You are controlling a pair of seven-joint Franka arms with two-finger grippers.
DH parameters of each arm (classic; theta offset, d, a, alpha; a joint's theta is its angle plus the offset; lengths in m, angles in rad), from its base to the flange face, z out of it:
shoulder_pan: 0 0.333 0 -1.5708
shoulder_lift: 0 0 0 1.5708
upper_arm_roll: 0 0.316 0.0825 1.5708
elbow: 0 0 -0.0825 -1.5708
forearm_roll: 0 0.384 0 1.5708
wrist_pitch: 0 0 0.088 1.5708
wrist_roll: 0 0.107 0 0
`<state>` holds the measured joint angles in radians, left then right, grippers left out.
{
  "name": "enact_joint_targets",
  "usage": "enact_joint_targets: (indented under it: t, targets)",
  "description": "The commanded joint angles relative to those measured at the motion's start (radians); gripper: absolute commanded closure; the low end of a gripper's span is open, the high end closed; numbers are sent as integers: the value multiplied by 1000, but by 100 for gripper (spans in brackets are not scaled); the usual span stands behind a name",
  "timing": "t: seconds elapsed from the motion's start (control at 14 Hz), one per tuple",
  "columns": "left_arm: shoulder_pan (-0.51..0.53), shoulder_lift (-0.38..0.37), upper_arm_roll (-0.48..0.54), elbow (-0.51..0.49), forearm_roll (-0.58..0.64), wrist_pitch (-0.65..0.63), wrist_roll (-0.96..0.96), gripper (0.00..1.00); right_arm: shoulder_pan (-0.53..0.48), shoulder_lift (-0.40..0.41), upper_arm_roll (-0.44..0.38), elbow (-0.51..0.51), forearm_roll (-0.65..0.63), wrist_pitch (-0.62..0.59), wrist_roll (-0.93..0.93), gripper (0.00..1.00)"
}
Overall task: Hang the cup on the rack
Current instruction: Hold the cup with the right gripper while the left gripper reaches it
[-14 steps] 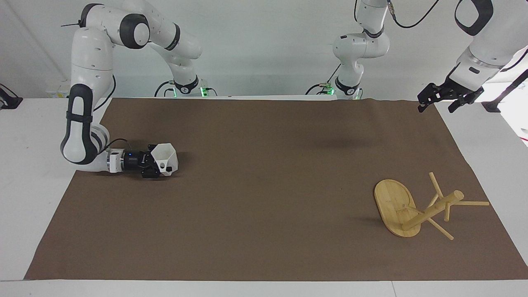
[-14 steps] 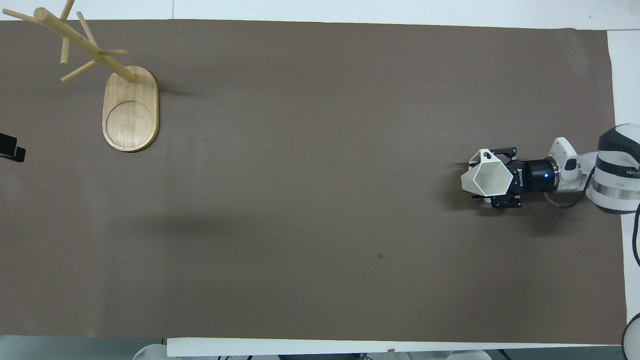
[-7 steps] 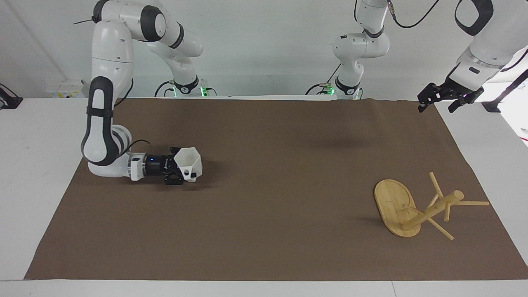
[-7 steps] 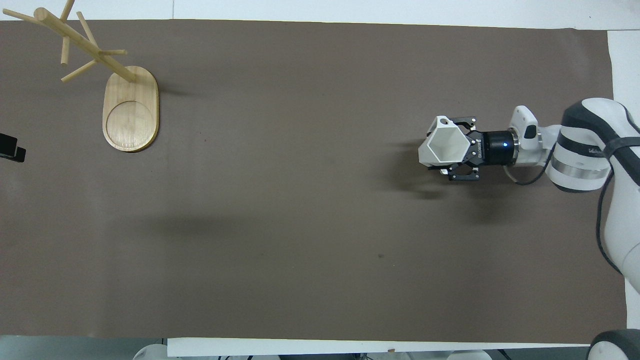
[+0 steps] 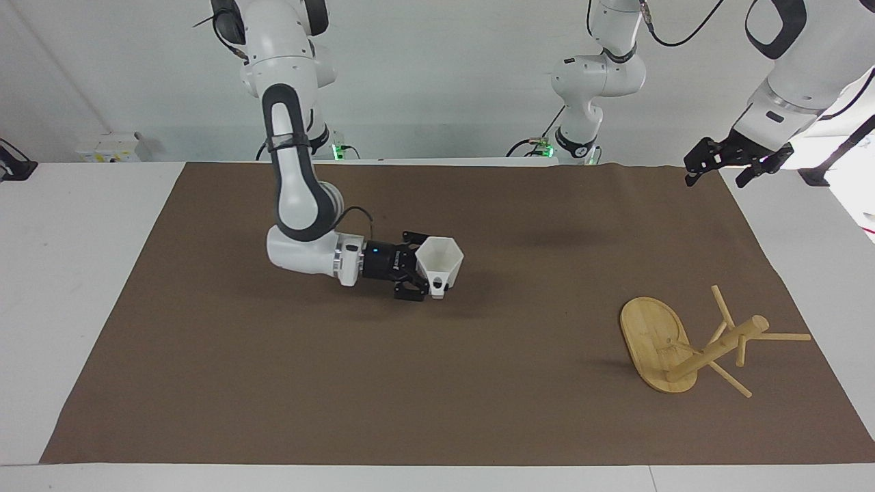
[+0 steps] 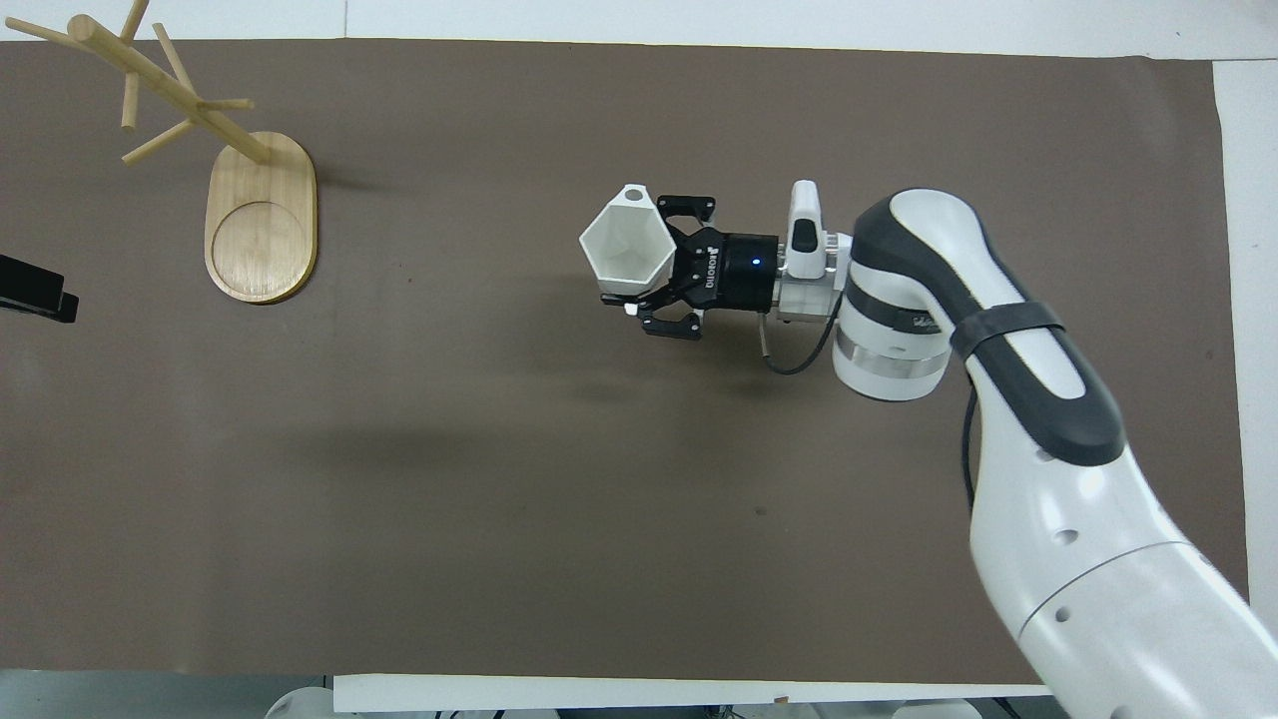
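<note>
The right gripper [image 5: 425, 272] is clamped on the cup [image 5: 441, 263], holding it upright above the middle of the brown mat [image 5: 437, 383], clear of the surface. The rack [image 5: 690, 342] stands on the mat at the left arm's end of the table, unloaded. The left gripper [image 5: 718, 164] waits in the air by the middle of the mat's edge at that end, fingers spread.

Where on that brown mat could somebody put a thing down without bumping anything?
Most of the brown mat is bare: the wide stretch between the cup, held over mid-mat by the right end effector, and the rack. The tight spot is around the rack's pegs at the left arm's end. The left end effector waits by the middle of the mat's edge there.
</note>
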<state>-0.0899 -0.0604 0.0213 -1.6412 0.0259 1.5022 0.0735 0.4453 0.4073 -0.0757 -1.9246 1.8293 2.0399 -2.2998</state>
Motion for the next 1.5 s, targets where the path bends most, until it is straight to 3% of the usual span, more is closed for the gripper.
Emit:
enact_joint_targets:
  t: [0.0, 0.21, 0.5, 0.86, 1.14, 1.43]
  targets:
    - [-106, -21, 3, -31, 12, 67, -180, 0, 93, -1, -6, 19, 62, 87, 28, 67]
    - [-212, -27, -1, -81, 9, 173, -424, 0, 163, 2, -6, 16, 116, 111, 20, 67]
    - [-344, -27, -3, -166, -9, 291, -679, 0, 167, 2, -6, 18, 116, 111, -6, 67]
    - [-431, -10, -3, -215, -41, 414, -829, 0, 165, 2, -7, 18, 116, 118, -9, 67]
    - [-484, 19, -3, -224, -41, 437, -880, 0, 165, 4, -6, 16, 111, 138, -12, 67]
    - [-516, 100, -3, -230, -41, 542, -925, 1, 162, 4, -7, 18, 111, 140, -12, 67]
